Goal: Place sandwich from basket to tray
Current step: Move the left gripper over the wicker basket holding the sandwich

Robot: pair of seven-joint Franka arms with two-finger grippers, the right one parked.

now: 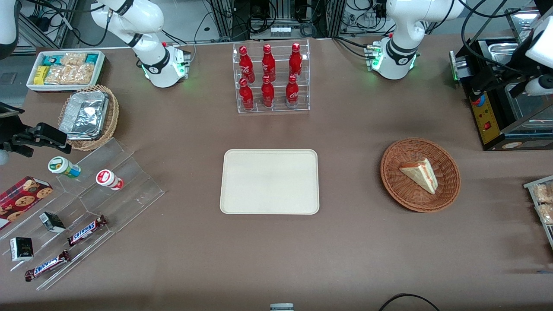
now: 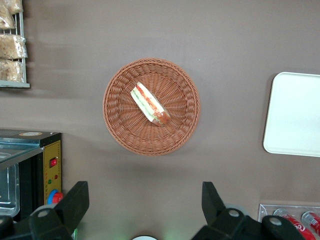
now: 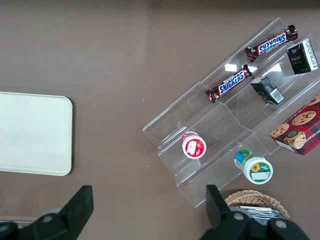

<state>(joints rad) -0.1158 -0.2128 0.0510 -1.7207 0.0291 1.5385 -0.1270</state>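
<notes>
A: How do the jaws of the gripper (image 2: 142, 200) stand?

B: Wide apart and holding nothing. In the left wrist view the two dark fingers (image 2: 75, 202) frame bare brown table (image 2: 150, 25), with the gripper high above the basket (image 2: 120, 125).

A: Where is the sandwich (image 2: 149, 104)?

B: In the basket, near its middle, lying on its side. The wrist view shows the red and green filling along one long edge; the front view shows the pale bread face of the sandwich (image 1: 420, 174). Nothing touches it.

A: And the basket (image 1: 402, 190) itself?

B: It is a round reddish-brown wicker bowl on the table, toward the working arm's end, near a black appliance (image 1: 497, 103) with a yellow panel.

A: Where is the tray (image 1: 269, 181)?

B: Flat at the table's middle, well apart from the basket, with no load on it. A clear rack of red bottles (image 1: 270, 77) stands farther from the front camera than the tray.
</notes>
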